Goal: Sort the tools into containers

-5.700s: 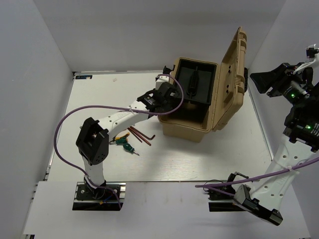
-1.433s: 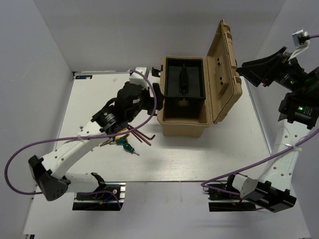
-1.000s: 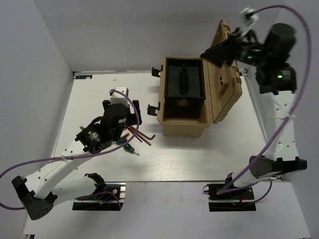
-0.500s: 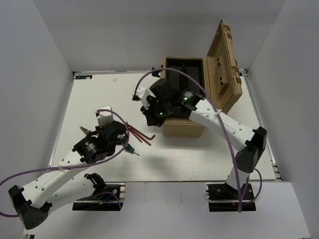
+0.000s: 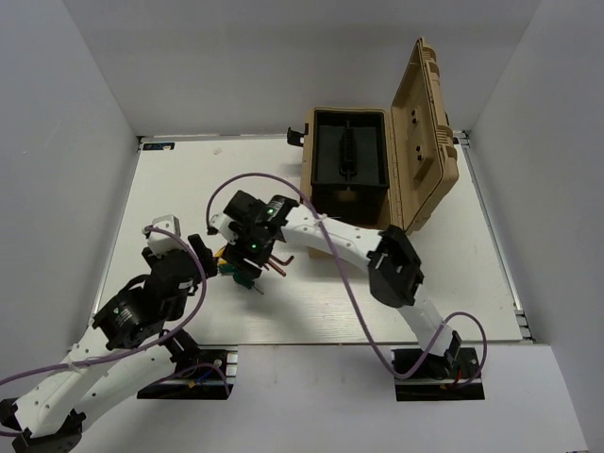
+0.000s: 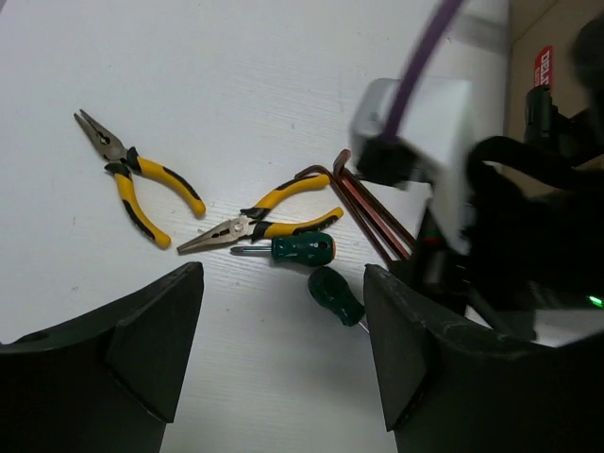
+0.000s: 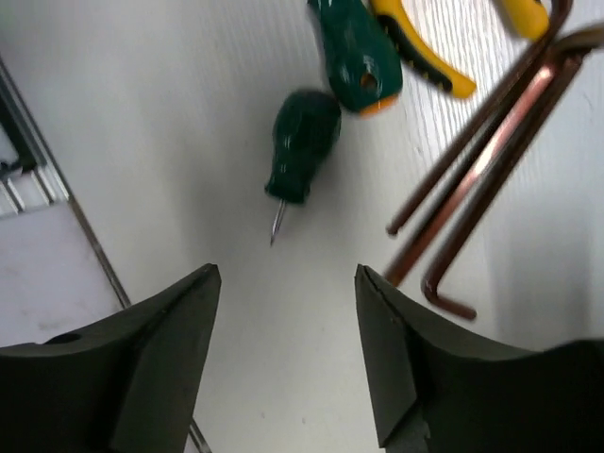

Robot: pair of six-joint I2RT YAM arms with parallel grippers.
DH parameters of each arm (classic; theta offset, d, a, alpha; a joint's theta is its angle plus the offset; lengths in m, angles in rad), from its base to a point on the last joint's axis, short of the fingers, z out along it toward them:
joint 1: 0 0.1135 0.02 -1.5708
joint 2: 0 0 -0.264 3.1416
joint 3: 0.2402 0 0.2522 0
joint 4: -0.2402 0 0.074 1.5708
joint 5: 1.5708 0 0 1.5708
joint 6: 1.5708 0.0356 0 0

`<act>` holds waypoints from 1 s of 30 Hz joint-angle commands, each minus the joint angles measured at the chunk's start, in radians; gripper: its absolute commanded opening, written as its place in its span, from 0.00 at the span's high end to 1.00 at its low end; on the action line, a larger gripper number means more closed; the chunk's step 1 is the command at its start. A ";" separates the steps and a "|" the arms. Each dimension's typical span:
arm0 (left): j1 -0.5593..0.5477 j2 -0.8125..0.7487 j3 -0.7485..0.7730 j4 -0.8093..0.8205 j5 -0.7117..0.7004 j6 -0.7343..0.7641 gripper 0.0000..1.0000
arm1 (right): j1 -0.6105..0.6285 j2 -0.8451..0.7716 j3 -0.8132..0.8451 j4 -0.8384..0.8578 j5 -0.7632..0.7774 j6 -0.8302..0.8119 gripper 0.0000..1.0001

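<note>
Although the left pincer (image 6: 283,276) and the right pincer (image 7: 286,278) both hang over them, the tools (image 5: 249,279) lie loose on the bench (image 5: 170,189), left of its middle and nearer the near edge than the far one; none is held. Seen from the left wrist, one pair of pliers (image 6: 132,184) with yellow handles lies apart from the rest. The other pair of pliers (image 6: 269,219) lies just beside a green-handled screwdriver (image 6: 294,249). A second screwdriver (image 6: 334,294), also green, lies near the first, and the dark-red hex keys (image 6: 373,215) lie bundled beside them, their far ends hidden under the right arm (image 6: 491,217). The left pincer is spread wide with nothing between its fingers. The right pincer is less wide but just as empty, and its camera looks straight down on the second screwdriver and the bent ends of the hex keys. The tan case (image 5: 363,209) stands at the far edge, right of the middle and apart from the tools. Its lid (image 5: 425,142) is upright and a black tray (image 5: 326,165) sits inside.
</note>
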State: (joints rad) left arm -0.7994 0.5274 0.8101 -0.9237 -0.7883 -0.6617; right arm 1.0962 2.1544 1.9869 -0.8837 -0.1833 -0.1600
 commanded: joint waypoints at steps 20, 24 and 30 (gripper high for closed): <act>0.005 -0.063 -0.069 0.157 0.058 0.188 0.20 | 0.022 0.252 0.197 0.075 0.008 0.096 0.23; 0.005 -0.063 -0.069 0.157 0.058 0.188 0.20 | 0.024 0.277 0.205 0.094 0.042 0.111 0.23; 0.005 -0.063 -0.069 0.157 0.058 0.188 0.20 | 0.034 0.302 0.190 0.106 0.105 0.128 0.34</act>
State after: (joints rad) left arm -0.7994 0.4610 0.7452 -0.7795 -0.7391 -0.4847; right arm 1.1179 2.4432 2.1567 -0.8009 -0.1291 -0.0536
